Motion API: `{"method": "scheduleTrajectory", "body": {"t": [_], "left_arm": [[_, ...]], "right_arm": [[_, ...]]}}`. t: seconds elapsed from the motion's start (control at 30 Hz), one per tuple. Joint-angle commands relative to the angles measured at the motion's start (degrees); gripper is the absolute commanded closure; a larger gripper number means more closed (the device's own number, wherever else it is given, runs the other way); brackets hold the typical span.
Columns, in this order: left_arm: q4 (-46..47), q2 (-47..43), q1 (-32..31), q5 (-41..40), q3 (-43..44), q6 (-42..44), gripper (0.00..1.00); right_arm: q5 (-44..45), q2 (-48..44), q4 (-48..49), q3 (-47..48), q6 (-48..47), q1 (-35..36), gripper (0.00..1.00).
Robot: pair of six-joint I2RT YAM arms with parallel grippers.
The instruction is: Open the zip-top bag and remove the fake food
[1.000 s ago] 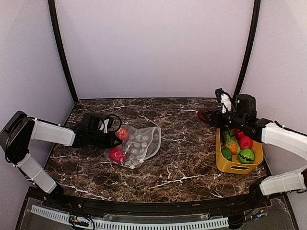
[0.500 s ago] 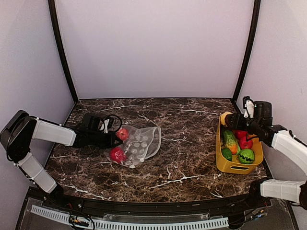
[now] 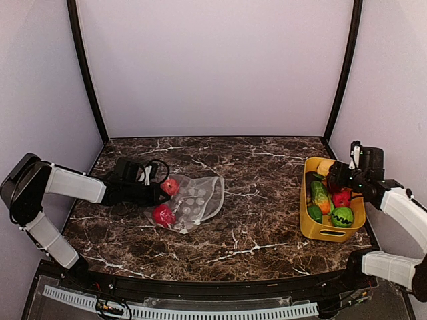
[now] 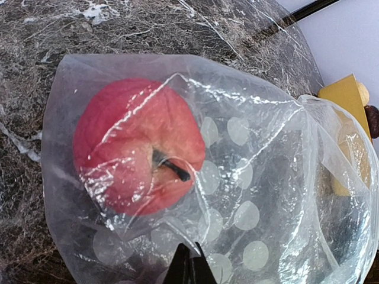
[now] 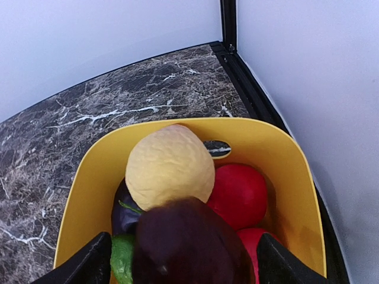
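The right hand (image 5: 177, 260) releases a maroon fruit (image 5: 186, 242) over the yellow bin (image 3: 313, 230); the left hand (image 3: 160, 191) pinches the bag (image 3: 197, 200), two red fruits (image 3: 163, 215) left inside

We record the worktop (image 3: 267, 220) as dark brown marble with white veins. The bag (image 4: 249, 195) is clear with white polka dots; the apple (image 4: 139, 145) inside is red. The bin (image 5: 284, 148) is yellow and holds a pale yellow fruit (image 5: 170, 165), a red one (image 5: 240, 195) and a dark maroon one (image 5: 186, 245).
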Motion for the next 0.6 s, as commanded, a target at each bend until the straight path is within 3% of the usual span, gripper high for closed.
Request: {"method": "scheduleTrajectory", "body": {"t": [0.0,0.1,0.3,0.57], "left_arm": [[-1.0,0.6,0.2,0.2,0.3,-0.3,0.99],[-1.1,0.4,0.3,0.1,0.3,-0.3,0.99],[-1.2,0.0,0.3,0.4,0.2,-0.3,0.99],[-1.4,0.0,0.3,0.8,0.3,-0.4,0.99]], "right_arm": [[0.2,-0.4,-0.1,-0.3,0.0,-0.2,0.15],[-1.5,0.2,-0.4,0.8,-1.8,-0.2,0.09],[-12.8,-0.5,2.2,1.8,-5.8,0.0,0.12],[-19.8,2.4,7.0,3.6,-9.2,11.4,0.15]]}}
